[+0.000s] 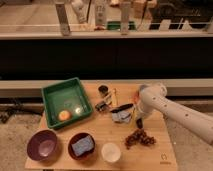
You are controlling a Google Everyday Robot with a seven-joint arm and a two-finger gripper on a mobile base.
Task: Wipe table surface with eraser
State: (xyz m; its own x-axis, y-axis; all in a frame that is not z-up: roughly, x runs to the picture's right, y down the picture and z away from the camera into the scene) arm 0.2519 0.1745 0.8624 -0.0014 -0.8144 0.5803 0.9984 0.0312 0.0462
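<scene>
The table surface [102,130] is a light tan wooden board with a small dark logo [163,161] at its front right corner. A small dark block [101,106], which looks like the eraser, lies near the middle of the board, right of the green tray. My white arm reaches in from the right. Its gripper [138,121] points down at the board, just right of a crumpled grey-blue item [120,117] and well to the right of the dark block. A thin black strip [123,107] lies between them.
A green tray [52,95] holding an orange ball [63,115] is at the left. Along the front stand a purple bowl [42,145], a dark red bowl with a blue sponge [82,145] and a white cup [110,152]. Dark grapes [139,137] lie below the gripper. A black round object [103,90] is at the back.
</scene>
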